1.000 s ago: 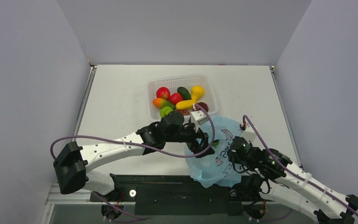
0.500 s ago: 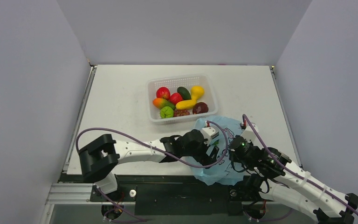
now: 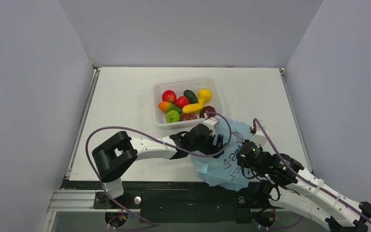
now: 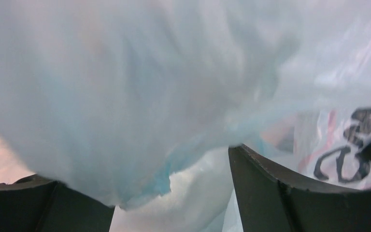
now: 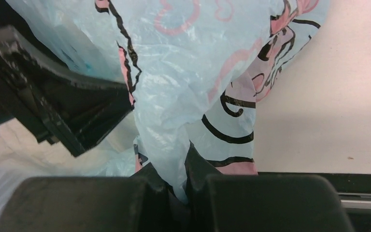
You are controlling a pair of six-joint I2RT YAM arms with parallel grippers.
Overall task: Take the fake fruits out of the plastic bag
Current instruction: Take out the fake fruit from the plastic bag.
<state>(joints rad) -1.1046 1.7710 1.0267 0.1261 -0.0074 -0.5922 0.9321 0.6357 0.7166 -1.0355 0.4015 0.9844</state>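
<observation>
The light blue plastic bag point(image 3: 228, 162) with pink-and-black prints lies crumpled at the table's near edge, right of middle. My right gripper point(image 3: 244, 155) is shut on a fold of its film, pinched between the fingers in the right wrist view point(image 5: 179, 186). My left gripper point(image 3: 215, 140) sits at the bag's far-left edge, jaws apart, with bag film point(image 4: 125, 96) draped over and between them. No fruit shows in the bag. The red apple point(image 3: 169, 95), mango point(image 3: 167, 107), lime point(image 3: 172, 116), banana point(image 3: 192, 108) and dark purple fruit point(image 3: 208, 111) lie in the white basket point(image 3: 189, 82).
The basket also holds a dark green avocado point(image 3: 190, 95), a yellow pear point(image 3: 204, 93), a small red fruit point(image 3: 182, 101) and a grape bunch point(image 3: 188, 117). The left arm's purple cable point(image 3: 125, 133) loops over the table. The black base rail point(image 3: 183, 195) runs along the near edge.
My left gripper went from beside the basket down into the bag, then drew back slightly toward the bag's far-left edge. The bag lies in about the same spot. The right gripper has kept its hold.
</observation>
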